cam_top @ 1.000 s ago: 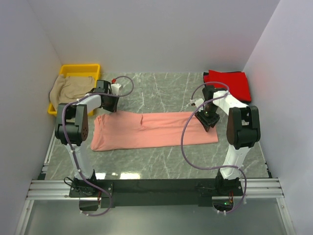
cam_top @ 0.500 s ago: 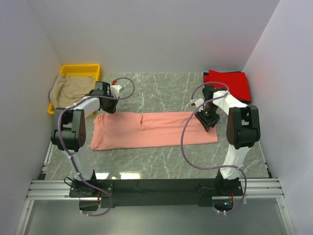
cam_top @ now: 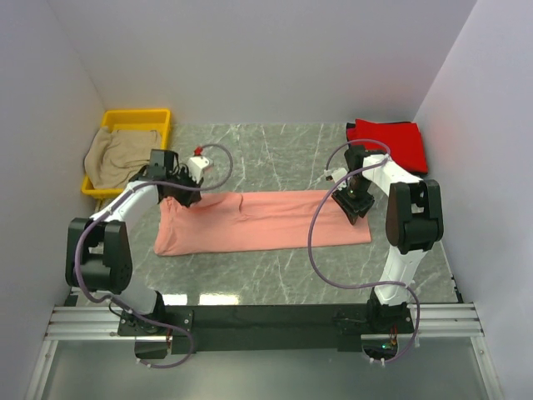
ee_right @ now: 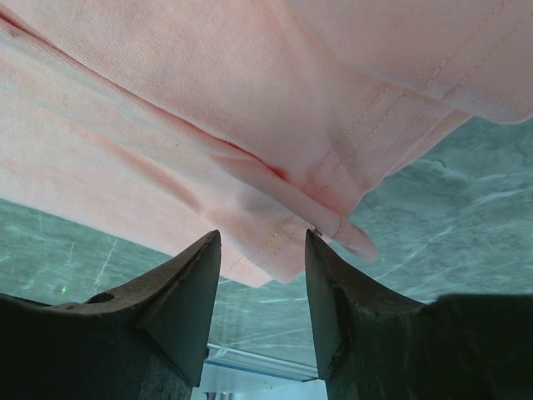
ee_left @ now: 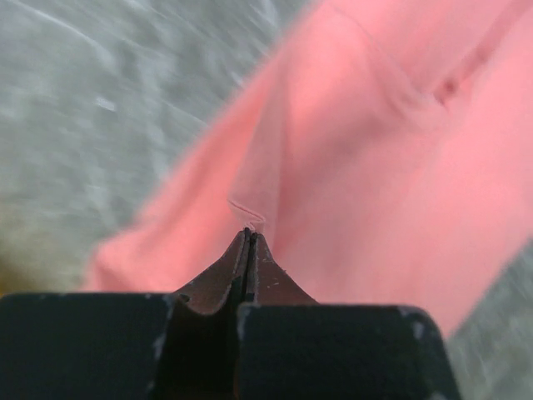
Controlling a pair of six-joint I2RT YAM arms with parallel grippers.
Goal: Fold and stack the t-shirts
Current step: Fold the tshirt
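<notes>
The salmon-pink t-shirt (cam_top: pixel 258 221) lies folded into a long strip across the middle of the table. My left gripper (cam_top: pixel 177 197) is at its far left corner. In the left wrist view the gripper (ee_left: pixel 250 233) is shut, pinching a thin ridge of the pink cloth (ee_left: pixel 375 150). My right gripper (cam_top: pixel 358 208) is at the strip's right end. In the right wrist view it (ee_right: pixel 262 235) is open, with the hemmed corner of the shirt (ee_right: pixel 208 100) between the jaws. The bright red t-shirt (cam_top: pixel 390 142) lies folded at the back right. The beige-tan t-shirt (cam_top: pixel 117 154) lies crumpled in the bin.
A yellow plastic bin (cam_top: pixel 137 114) stands at the back left corner. The grey marble table (cam_top: pixel 275 150) is walled in by white panels on three sides. Purple cables loop off both arms above the shirt's ends.
My left arm has swung its elbow out to the left and the left gripper has moved nearer onto the shirt's far left corner. The right arm has not moved.
</notes>
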